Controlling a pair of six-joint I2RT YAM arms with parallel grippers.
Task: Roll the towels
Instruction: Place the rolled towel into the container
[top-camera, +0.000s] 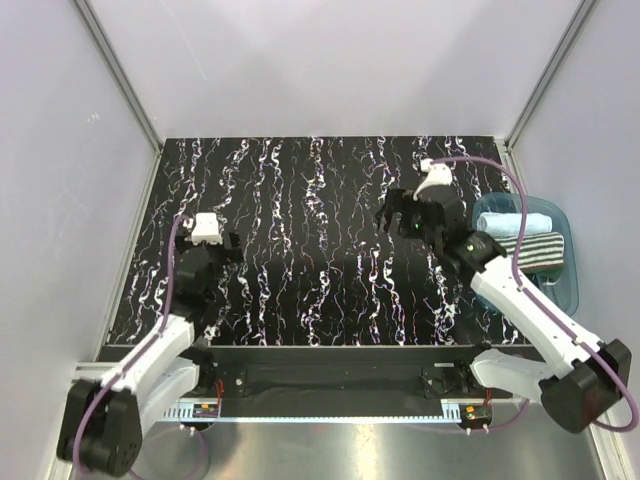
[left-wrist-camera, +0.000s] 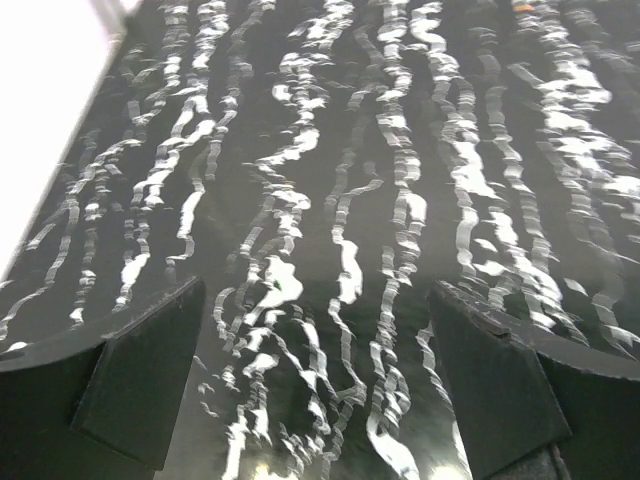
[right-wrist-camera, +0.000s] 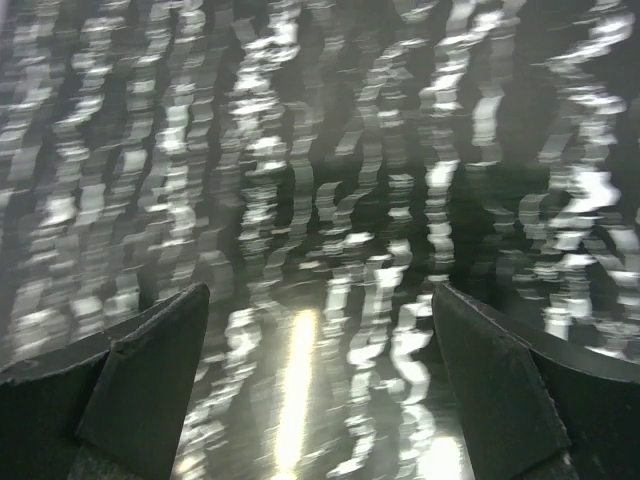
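Observation:
Both towels lie rolled in a translucent blue tray at the right edge of the top view. The pale blue towel lies behind the striped towel. My right gripper hangs open and empty over the table's middle right, left of the tray. In the right wrist view the right gripper has only black marbled table between its fingers. My left gripper is open and empty over the left side of the table. In the left wrist view the left gripper likewise frames bare table.
The black table with white marbling is walled by white panels at the back and sides. A metal rail with the arm bases runs along the near edge. The tray overhangs the table's right edge.

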